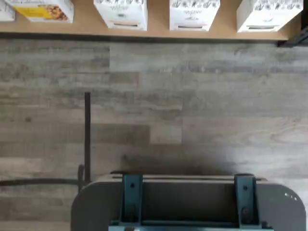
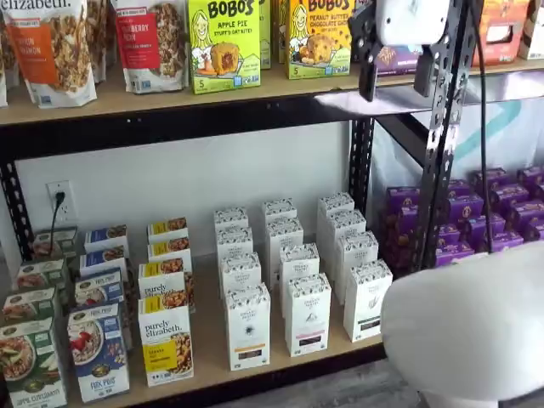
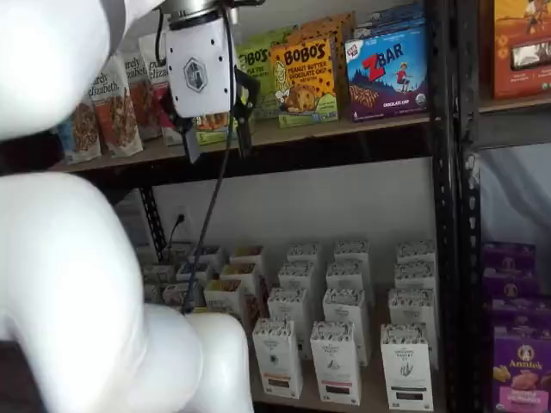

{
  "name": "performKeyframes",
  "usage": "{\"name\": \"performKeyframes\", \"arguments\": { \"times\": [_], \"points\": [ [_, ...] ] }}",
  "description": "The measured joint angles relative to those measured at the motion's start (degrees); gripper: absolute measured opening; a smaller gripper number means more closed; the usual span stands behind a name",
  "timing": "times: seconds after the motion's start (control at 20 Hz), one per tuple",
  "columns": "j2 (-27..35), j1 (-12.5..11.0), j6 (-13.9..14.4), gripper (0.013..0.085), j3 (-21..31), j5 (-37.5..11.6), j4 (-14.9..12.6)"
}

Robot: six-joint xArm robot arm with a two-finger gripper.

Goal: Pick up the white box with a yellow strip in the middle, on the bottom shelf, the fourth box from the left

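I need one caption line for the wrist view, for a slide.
Wrist camera above the wood-look floor, with white cartons lined along the shelf board and the dark teal-bracketed mount.

1. In a shelf view, the big white arm (image 3: 77, 258) is blurred and covers the left end of the bottom shelf (image 3: 370, 391), hiding most of the boxes there.
2. In a shelf view, a blurred white arm part (image 2: 467, 327) hides the lower right corner and some purple boxes (image 2: 501, 208).
3. The gripper (image 2: 397, 81) is cut off by the top edge, its body running out of frame.
4. In the wrist view, the white boxes (image 1: 121, 14) show only their lower parts; the print is too blurred to read.
5. The strip colours on the front white cartons (image 3: 277, 357) can be made out.
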Motion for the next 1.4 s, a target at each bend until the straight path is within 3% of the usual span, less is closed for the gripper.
{"name": "performKeyframes", "arguments": {
  "times": [0.3,0.65,1.0,1.25,1.4],
  "points": [
    [0.3,5.1,4.6,0.0850,5.7,-7.1,-2.4],
    [-0.2,7.5,7.2,0.0850,13.4,-16.6,-2.2],
    [1.8,11.6,11.5,0.0850,19.6,-25.5,-3.8],
    [6.0,13.2,13.1,0.0850,21.4,-28.2,-3.1],
    [8.8,15.2,15.5,0.0850,22.4,-30.5,-4.7]
  ]
}}
